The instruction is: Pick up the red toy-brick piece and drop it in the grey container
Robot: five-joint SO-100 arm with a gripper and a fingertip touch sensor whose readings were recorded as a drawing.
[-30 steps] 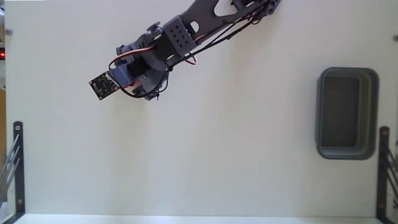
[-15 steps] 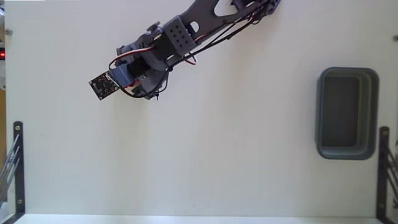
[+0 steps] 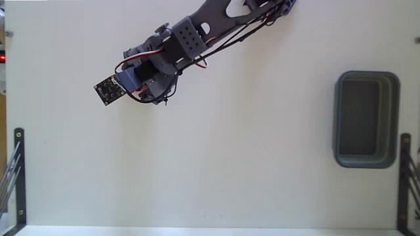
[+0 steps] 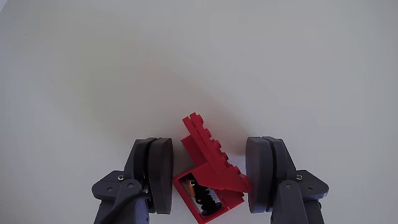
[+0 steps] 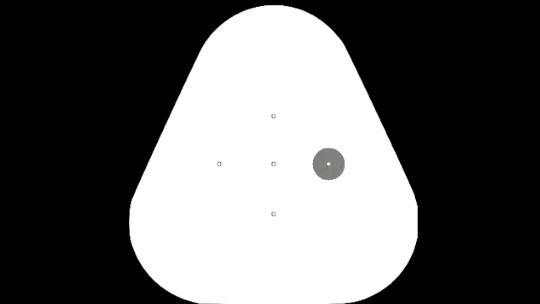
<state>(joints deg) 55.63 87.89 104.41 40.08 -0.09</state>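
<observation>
While the wrist view showed one red toy-brick piece [image 4: 210, 177] lying between two fingers [image 4: 160, 174], the gripper [image 4: 211, 163] stood partly open around it, closing on the brick; whether either pad touched the brick could not be told; in the fixed view one grey container [image 3: 366, 118] sat near the table's [image 3: 230, 170] right edge, well apart from the arm [image 3: 164, 59] at upper left; bare white surface lay between.

One robot arm [image 3: 197, 39], one gripper [image 4: 211, 165] with two fingers [image 4: 158, 174], one red toy-brick piece [image 4: 208, 165], one grey container [image 3: 366, 118], one white table [image 3: 230, 170], two black brackets [image 3: 18, 170] at the table's sides.
</observation>
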